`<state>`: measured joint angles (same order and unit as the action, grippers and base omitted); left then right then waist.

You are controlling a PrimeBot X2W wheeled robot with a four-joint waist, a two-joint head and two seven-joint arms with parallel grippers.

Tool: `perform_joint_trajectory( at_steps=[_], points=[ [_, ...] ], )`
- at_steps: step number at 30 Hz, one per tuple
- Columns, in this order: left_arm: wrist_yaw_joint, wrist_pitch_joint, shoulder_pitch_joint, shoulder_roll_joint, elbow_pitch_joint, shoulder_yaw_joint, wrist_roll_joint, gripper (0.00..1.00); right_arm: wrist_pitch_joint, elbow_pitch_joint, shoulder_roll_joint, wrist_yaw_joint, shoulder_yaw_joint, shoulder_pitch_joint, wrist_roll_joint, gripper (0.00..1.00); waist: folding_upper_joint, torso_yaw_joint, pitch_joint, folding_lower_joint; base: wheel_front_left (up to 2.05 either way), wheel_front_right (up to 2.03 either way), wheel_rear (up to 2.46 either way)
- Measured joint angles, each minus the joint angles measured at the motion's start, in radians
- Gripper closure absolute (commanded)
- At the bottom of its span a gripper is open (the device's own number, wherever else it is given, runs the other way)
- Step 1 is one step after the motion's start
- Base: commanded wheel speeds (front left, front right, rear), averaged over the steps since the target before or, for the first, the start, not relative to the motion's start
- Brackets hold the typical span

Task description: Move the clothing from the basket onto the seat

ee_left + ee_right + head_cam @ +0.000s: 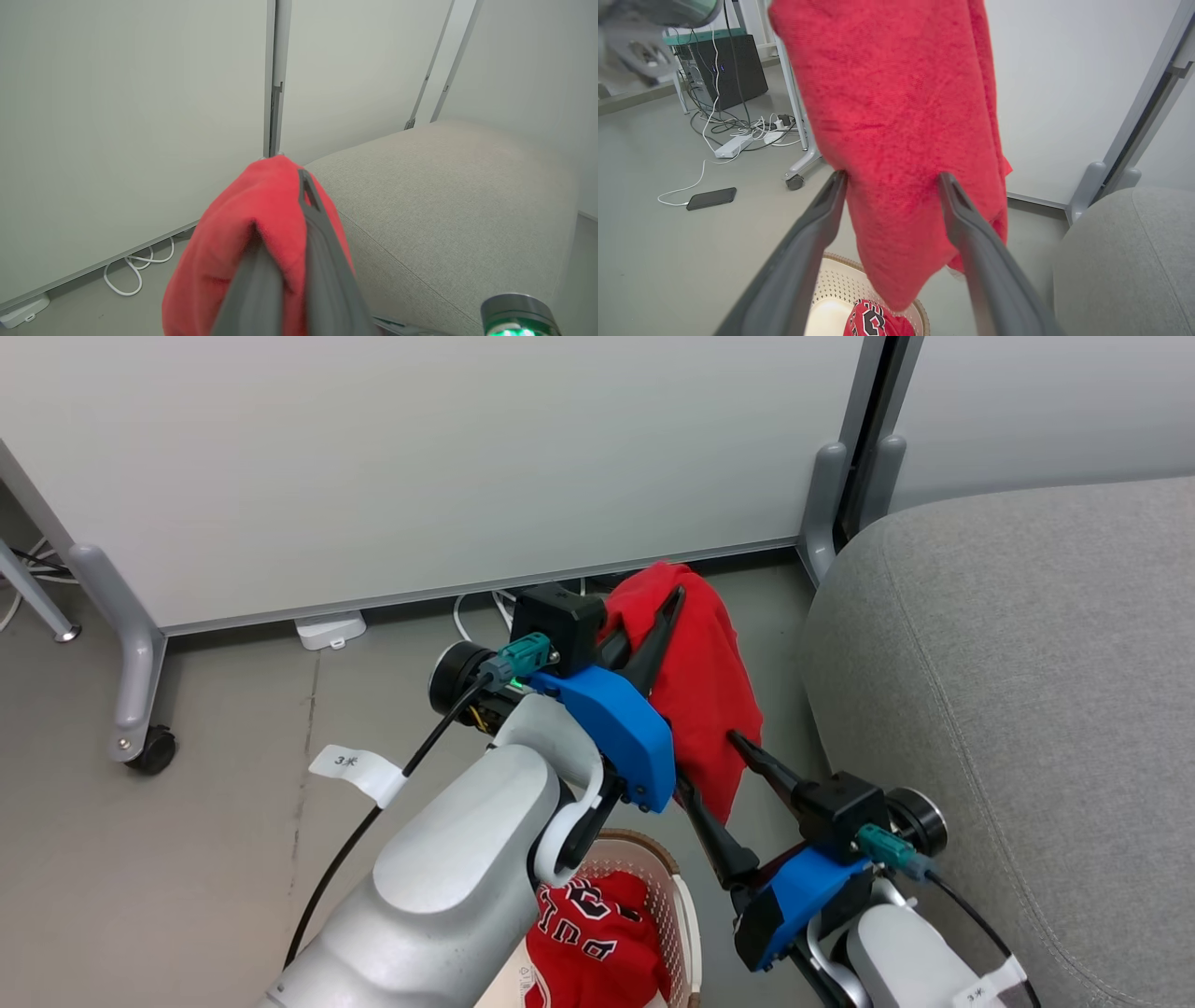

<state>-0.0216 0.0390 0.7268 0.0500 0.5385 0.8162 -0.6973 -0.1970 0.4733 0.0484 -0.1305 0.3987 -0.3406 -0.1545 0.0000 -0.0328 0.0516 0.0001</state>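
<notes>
Clothing (705, 681), pinched in closed left hand (282, 210)

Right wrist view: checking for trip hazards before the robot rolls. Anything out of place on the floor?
Yes: a black smartphone on a white charging cable lies loose on the grey floor, where wheels could catch it.

Head camera looks steeply down over both arms (448, 896) at the basket (665, 859) and the seat (1008, 691). The left wrist camera sits close behind a red garment (233, 233), facing the seat; the right wrist camera faces that garment above the basket.
</notes>
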Motion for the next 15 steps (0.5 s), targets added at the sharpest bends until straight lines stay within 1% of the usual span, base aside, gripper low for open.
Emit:
perform_joint_trajectory(
  at_steps=[10,15],
  points=[
    [-0.012,0.016,0.022,0.000,0.003,0.048,-0.045,1.00,-0.024,0.126,0.000,0.000,0.012,-0.095,-0.028,0.00,0.0000,0.012,0.004,0.0000,0.00,0.00,0.00],
    [-0.014,0.024,0.031,0.000,0.010,0.070,-0.064,1.00,-0.029,0.199,0.000,0.000,0.021,-0.141,-0.068,0.00,0.0000,0.017,0.000,0.0000,0.00,0.00,0.00]
  ],
)
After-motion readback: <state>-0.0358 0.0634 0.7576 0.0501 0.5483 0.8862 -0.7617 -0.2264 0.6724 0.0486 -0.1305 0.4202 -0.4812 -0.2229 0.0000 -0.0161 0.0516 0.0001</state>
